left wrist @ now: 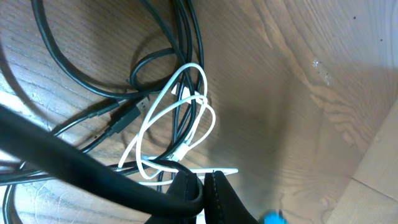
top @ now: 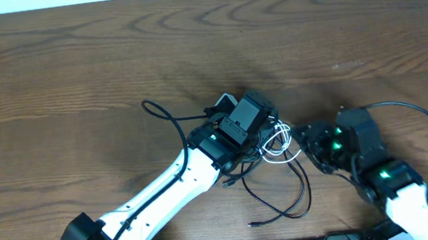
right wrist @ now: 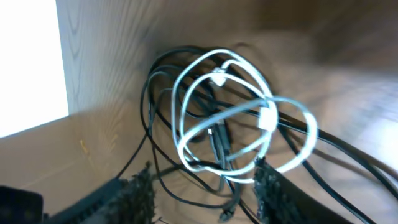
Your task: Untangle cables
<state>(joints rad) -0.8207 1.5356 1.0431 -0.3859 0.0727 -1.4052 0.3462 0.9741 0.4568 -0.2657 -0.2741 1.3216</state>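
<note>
Mid-table, the knot is intact: the white cord (right wrist: 267,115) loops through the black cords (left wrist: 127,117) and none is pulled free yet, so nearly all of your untangling is left. Your left gripper (left wrist: 203,180) is closed tight at the pile's edge, perhaps pinching the white cord, though the wrist view does not settle it. Your right gripper (right wrist: 205,190) faces the tangle with fingers apart, the white loops just ahead of them and nothing gripped. You have bare table (top: 70,64) to the left, right and far side for drawing cords out. The far edge is well apart, while the arm bases crowd the near side.
</note>
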